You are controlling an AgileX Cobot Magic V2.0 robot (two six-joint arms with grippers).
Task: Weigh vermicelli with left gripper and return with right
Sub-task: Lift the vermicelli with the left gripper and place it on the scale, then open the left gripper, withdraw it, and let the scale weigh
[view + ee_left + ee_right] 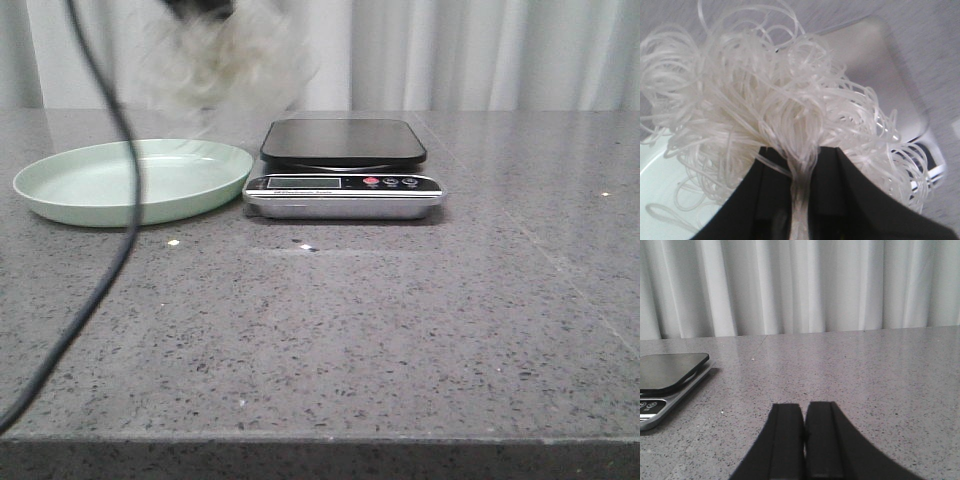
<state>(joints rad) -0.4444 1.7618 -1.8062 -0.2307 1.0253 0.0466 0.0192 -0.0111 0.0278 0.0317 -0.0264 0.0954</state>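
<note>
The vermicelli (225, 62) is a fluffy white clump hanging blurred in the air at the top left, above the gap between the green plate (60, 190) and the scale (343, 168). My left gripper (802, 165) is shut on a bundle of its strands, and the clump (765, 100) fans out over the plate and the scale's platform below. Only the gripper's black tip (200, 8) shows at the top edge of the front view. My right gripper (804, 412) is shut and empty, low over the table to the right of the scale (665, 380).
A black cable (118, 200) hangs down across the plate and the table's left side. The grey stone table (400, 330) runs to a white curtain (480, 50) at the back. The scale's black platform (343, 140) is bare.
</note>
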